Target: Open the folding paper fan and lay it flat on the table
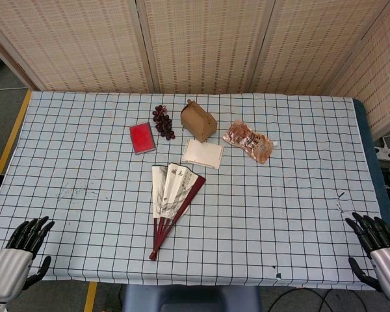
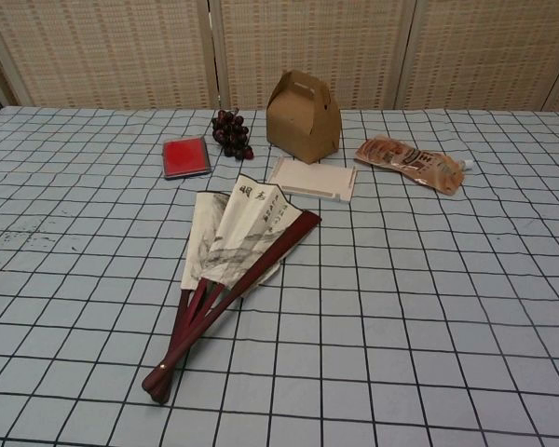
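While both hands wait at the near corners of the worktop (image 1: 84, 195), the left hand (image 1: 16, 257) and right hand (image 1: 380, 250) hold nothing, fingers slightly apart. Partly spread, the paper fan (image 1: 172, 201) lies flat at the middle, near a white pad (image 1: 203, 154) and brown box (image 1: 199, 121).

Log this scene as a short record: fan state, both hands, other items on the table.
fan: folding paper fan, partly spread, lying on the checked tablecloth, pivot end toward the robot
left robot hand: at the near left table edge, fingers apart, holding nothing
right robot hand: at the near right table edge, fingers apart, holding nothing
behind fan: flat white item, brown paper box, grapes, red pad, snack packet
task status: fan not fully open
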You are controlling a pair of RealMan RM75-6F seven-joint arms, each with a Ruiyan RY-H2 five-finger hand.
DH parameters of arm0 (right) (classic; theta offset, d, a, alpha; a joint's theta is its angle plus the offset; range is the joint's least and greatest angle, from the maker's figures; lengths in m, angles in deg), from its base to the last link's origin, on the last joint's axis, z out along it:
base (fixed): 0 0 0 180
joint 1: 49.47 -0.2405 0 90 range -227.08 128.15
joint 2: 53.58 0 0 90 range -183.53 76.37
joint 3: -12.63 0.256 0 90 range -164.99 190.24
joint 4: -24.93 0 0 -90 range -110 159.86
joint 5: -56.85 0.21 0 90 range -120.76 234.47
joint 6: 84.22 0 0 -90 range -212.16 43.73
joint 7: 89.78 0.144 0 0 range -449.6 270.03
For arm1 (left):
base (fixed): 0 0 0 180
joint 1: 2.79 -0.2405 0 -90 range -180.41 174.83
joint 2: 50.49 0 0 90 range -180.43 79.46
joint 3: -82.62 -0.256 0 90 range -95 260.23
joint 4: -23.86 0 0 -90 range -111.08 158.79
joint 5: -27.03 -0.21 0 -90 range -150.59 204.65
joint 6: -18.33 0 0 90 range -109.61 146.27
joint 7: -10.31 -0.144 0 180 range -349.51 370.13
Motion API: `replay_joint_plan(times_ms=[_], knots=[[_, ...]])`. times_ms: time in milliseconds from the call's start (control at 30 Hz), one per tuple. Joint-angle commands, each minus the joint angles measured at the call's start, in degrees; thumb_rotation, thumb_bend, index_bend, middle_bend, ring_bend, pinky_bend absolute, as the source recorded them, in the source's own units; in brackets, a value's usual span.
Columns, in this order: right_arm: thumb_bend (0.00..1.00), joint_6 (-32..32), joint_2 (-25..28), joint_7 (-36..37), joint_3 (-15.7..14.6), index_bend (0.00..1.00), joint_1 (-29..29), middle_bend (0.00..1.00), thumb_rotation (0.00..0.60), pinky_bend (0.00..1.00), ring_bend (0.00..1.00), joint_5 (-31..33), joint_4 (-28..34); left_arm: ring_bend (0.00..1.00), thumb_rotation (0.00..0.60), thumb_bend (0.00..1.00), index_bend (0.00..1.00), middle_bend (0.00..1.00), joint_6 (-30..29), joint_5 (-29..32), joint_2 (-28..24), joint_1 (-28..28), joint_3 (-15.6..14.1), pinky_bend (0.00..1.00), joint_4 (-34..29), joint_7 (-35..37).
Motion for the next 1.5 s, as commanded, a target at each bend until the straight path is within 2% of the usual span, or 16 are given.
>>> replay_joint_plan(times_ms=[33,233,400,567,633,667,700,767,833,967,1067,1233,1500], knots=[[0.34,0.08,0.00,0.44,0.07,0.00,-0.05,0.00,0.600,0.00,0.00,0.07,0.03,0.00,0.600,0.48,0.00,0.00,0.01,0.25,0.12,-0.07,0.07,0.09,0.15,-0.09],[0.32,1.79,-1.72,-1.28,0.52,0.00,-1.06,0.00,0.600,0.00,0.00,-0.11,-0.52,0.00,0.600,0.48,0.00,0.00,-0.64,0.48,0.37,-0.09,0.62,0.09,0.68,0.23],[0.30,2.78,-7.88,-3.99,2.56,0.00,-3.34,0.00,0.600,0.00,0.00,-1.99,-3.25,0.00,0.600,0.48,0.00,0.00,-3.32,-0.54,-0.21,-0.49,1.06,0.09,0.54,3.21],[0.27,6.85,-9.46,-8.88,3.27,0.02,-5.39,0.00,0.600,0.00,0.00,-1.51,-1.38,0.00,0.600,0.48,0.00,0.00,-3.30,-0.82,0.45,-0.52,1.06,0.08,0.67,2.63],[0.25,10.25,-9.86,-13.61,4.16,0.07,-7.24,0.00,0.600,0.00,0.00,-0.90,1.25,0.00,0.600,0.48,0.00,0.00,-2.36,-1.87,1.00,-0.19,0.49,0.08,1.05,1.96],[0.24,12.57,-11.44,-17.58,5.98,0.09,-9.59,0.00,0.600,0.00,0.00,-1.27,2.72,0.00,0.600,0.48,0.00,0.00,-1.31,-2.13,1.39,0.39,0.37,0.08,1.44,2.08],[0.24,17.68,-14.64,-22.75,8.51,0.10,-12.86,0.00,0.600,0.00,0.00,1.21,4.39,0.00,0.600,0.48,0.00,0.00,-1.09,-0.61,2.07,1.03,1.82,0.08,2.84,2.34],[0.24,23.25,-18.19,-28.98,11.02,0.11,-15.94,0.00,0.600,0.00,0.00,6.12,5.99,0.00,0.600,0.48,0.00,0.00,-1.17,2.53,2.97,1.24,3.84,0.08,4.39,2.11],[0.24,26.10,-21.84,-35.18,13.32,0.11,-18.19,0.00,0.600,0.00,0.00,10.07,5.62,0.00,0.600,0.48,0.00,0.00,-0.67,5.41,3.39,1.53,5.29,0.07,4.83,2.74],[0.24,32.14,-30.69,-44.81,16.81,0.12,-23.93,0.00,0.600,0.00,0.00,17.86,2.31,0.00,0.600,0.48,0.00,0.00,3.16,9.70,3.56,3.22,6.67,0.07,5.23,4.93],[0.24,35.21,-35.42,-47.80,18.37,0.14,-27.63,0.00,0.600,0.00,0.00,21.72,-0.56,0.00,0.600,0.48,0.00,0.00,4.11,10.05,3.64,3.75,6.68,0.07,6.13,4.28],[0.24,37.54,-43.73,-48.67,20.30,0.19,-33.16,0.00,0.600,0.00,0.00,25.74,-7.48,0.00,0.600,0.48,0.00,0.00,4.15,10.73,3.92,4.17,7.16,0.07,7.05,6.00],[0.24,41.68,-54.04,-48.11,21.45,0.26,-41.10,0.00,0.600,0.00,0.00,30.47,-18.61,0.00,0.600,0.48,0.00,0.00,5.19,12.56,4.39,4.66,7.52,0.07,8.44,6.82]])
